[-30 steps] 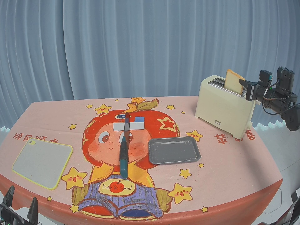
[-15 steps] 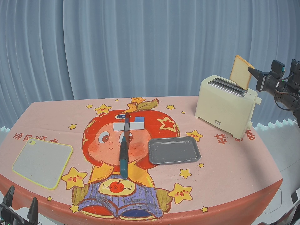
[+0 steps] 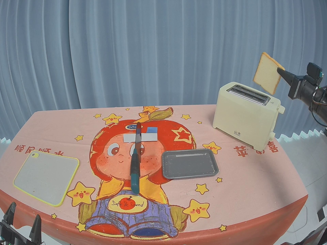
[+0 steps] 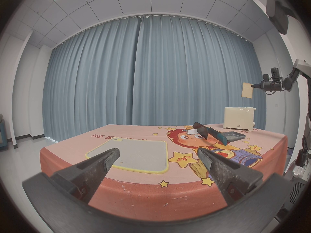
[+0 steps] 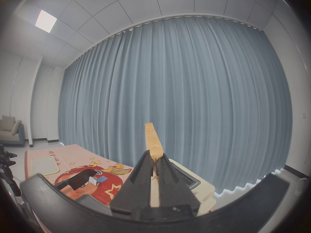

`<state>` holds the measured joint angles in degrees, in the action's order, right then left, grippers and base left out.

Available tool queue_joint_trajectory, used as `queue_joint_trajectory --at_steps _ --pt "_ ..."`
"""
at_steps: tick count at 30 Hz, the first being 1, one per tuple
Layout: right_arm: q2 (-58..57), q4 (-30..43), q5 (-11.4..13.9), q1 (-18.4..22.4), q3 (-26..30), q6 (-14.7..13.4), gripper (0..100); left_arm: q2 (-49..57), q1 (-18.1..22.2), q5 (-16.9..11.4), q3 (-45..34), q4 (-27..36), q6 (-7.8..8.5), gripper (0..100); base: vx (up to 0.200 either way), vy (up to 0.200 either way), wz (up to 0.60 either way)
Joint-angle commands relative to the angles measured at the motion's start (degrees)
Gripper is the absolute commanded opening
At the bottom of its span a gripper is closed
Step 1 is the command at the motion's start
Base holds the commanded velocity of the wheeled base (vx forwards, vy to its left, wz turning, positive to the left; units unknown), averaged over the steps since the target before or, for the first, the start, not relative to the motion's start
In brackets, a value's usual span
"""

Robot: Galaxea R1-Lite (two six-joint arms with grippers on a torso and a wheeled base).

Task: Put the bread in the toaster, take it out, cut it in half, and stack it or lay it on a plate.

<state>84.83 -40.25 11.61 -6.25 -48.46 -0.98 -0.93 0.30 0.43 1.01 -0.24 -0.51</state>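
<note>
One bread slice [image 3: 268, 72] risen clear above toaster [image 3: 246, 114], pinched in right fingers [image 3: 286, 75]; left fingers [image 4: 94, 170] spread wide.

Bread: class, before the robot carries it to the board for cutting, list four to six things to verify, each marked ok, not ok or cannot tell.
1. Right claw shut on the bread at its edge: ok.
2. Bread lifted above the toaster, out of its slots: ok.
3. Board lies flat on the cloth: ok.
4. Knife lies between board and tray, off both: ok.
5. Left claw open, holding nothing: ok.
6. Bread toasted enough: cannot tell.
</note>
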Motion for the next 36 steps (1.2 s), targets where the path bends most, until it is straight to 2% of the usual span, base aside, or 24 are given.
queue_joint_trajectory --at_steps 1,7,11,14,18,22,33,36 --pt "-5.21 0.00 0.35 -1.04 4.16 0.10 0 0.93 0.05 0.01 -1.01 -0.02 -0.02 100 0.000 0.000 0.00" --pt "-9.51 0.00 0.70 -2.27 9.79 -0.26 0 0.93 0.05 0.01 -1.01 -0.02 -0.02 100 0.000 0.000 0.00" --pt "-13.20 -0.09 2.63 -2.36 16.38 -2.89 0 0.93 0.05 0.01 -1.01 -0.02 -0.02 100 0.000 0.000 0.00" --pt "-15.66 -0.09 4.57 -2.45 19.01 -3.16 0 0.93 0.05 0.01 -1.01 0.07 -0.02 100 0.000 0.000 0.00" --pt "-16.02 -0.44 5.71 -2.89 20.16 -2.72 0 0.93 0.05 -0.08 -1.01 -0.02 -0.02 100 0.000 0.000 0.00" --pt "-16.28 -0.44 5.71 -4.82 22.09 -2.54 0 0.93 0.05 0.01 -1.01 -0.02 -0.02 100 0.000 0.000 0.00" --pt "-17.16 -0.44 5.53 -4.47 22.71 -2.19 0 0.93 0.05 0.01 -1.01 -0.02 -0.02 100 0.000 0.000 0.00" --pt "-19.71 -0.35 5.53 -4.73 22.97 -2.89 0 0.93 0.05 0.01 -1.01 -0.02 -0.02 100 0.000 0.000 0.00"
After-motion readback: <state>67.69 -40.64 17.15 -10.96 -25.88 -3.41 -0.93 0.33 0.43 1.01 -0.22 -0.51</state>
